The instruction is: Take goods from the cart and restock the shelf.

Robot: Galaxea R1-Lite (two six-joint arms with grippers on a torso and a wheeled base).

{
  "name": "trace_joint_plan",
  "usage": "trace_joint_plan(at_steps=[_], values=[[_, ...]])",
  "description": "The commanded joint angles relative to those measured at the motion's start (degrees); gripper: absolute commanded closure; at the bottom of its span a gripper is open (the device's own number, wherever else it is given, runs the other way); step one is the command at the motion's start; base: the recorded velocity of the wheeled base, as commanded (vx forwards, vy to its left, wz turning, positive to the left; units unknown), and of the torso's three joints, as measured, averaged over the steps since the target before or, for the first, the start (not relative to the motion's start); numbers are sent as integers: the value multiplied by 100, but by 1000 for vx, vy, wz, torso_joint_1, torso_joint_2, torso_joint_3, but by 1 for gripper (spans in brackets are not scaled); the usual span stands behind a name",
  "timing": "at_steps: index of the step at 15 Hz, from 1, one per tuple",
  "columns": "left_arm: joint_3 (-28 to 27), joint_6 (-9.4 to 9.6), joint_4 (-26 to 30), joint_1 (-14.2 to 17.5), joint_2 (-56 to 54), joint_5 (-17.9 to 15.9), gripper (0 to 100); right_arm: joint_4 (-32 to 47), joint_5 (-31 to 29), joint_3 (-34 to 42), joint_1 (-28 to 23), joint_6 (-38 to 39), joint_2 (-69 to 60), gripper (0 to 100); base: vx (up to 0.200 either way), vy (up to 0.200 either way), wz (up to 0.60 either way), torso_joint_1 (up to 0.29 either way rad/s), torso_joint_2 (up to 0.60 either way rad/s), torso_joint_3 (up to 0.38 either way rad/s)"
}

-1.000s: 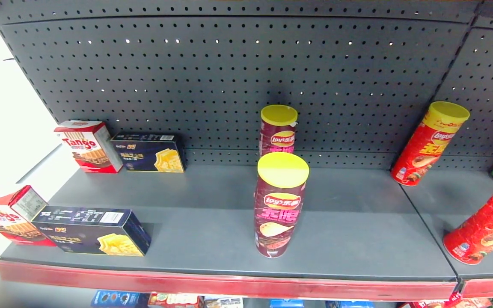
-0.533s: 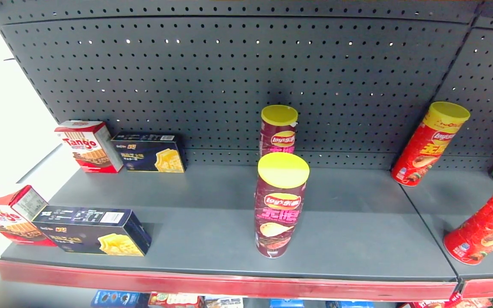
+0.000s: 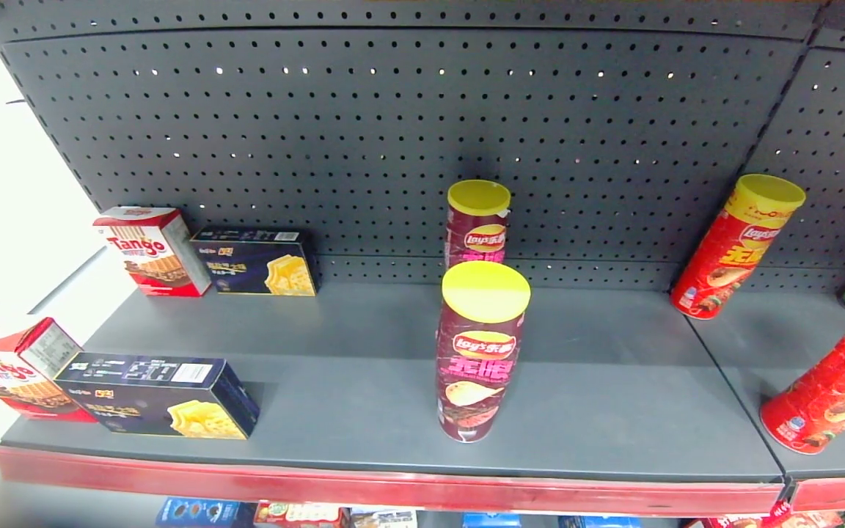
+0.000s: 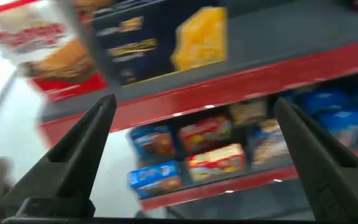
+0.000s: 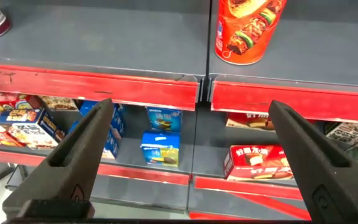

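So, goods first: what stands on the shelf [image 3: 364, 411]?
— Two purple chip cans mid-shelf, both upright. The front can [image 3: 477, 359] is near the red front rail [image 3: 393, 488], and the rear can [image 3: 475, 224] is against the pegboard back [image 3: 320, 147]. The red cans [image 3: 734, 249] are on the robot's right, one at the back and one at the front. They look tilted, though that may be the lens. On the left are dark boxes [image 3: 162, 400] and red wafer boxes [image 3: 151, 253], one pair at the front and one at the back. Bare shelf lies between the boxes and the purple cans, and more between purple and red.

And the arms?
— Left gripper [image 4: 194, 102]: fingers spread wide, nothing between them, low before the rail, under the front boxes. Right gripper [image 5: 190, 104]: likewise apart and empty, low before the rail, below the front red can. Lower-tier packs [image 5: 160, 146] sit beyond both.

Step in hand, then?
— My read, not a sighting: both grippers are unloaded, so a fetch from the cart comes next.

How to do it well?
— Draw both arms clear of the rail before turning. Take one item at a time, matched to a row that is already started. Grip a can across its mid-body and keep it upright. Come in above the rail, aim for bare shelf beside the item's own kind, and set the base flat before the fingers part. Main hazard: the tall front can stands alone, and I judge a brush from a finger would tip it
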Motion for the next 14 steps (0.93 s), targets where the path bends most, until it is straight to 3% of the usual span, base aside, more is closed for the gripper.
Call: trace_joint_plan(at_steps=[1, 2, 3, 6, 9, 11, 13, 14], values=[[-132, -332, 313, -81, -12, -618, 0, -4, 3, 0, 7, -4, 34, 0, 0, 0, 0, 0, 0, 0], [-202, -367, 506, -11, -91, -776, 0, -4, 3, 0, 7, -4, 34, 0, 0, 0, 0, 0, 0, 0], [-237, -376, 576, 7, -126, -715, 0, -4, 3, 0, 7, -4, 34, 0, 0, 0, 0, 0, 0, 0], [-229, -323, 567, 16, -117, 129, 0, -4, -6, 0, 7, -4, 34, 0, 0, 0, 0, 0, 0, 0], [-229, -376, 550, -11, -293, 384, 0, -4, -6, 0, 7, -4, 34, 0, 0, 0, 0, 0, 0, 0], [-229, -490, 559, -2, -267, 525, 0, -4, 3, 0, 7, -4, 34, 0, 0, 0, 0, 0, 0, 0], [-220, -824, 541, -37, -223, 516, 0, -4, -6, 0, 7, -4, 34, 0, 0, 0, 0, 0, 0, 0], [-237, -833, 576, -28, -240, 507, 0, -4, 3, 0, 7, -4, 34, 0, 0, 0, 0, 0, 0, 0]])
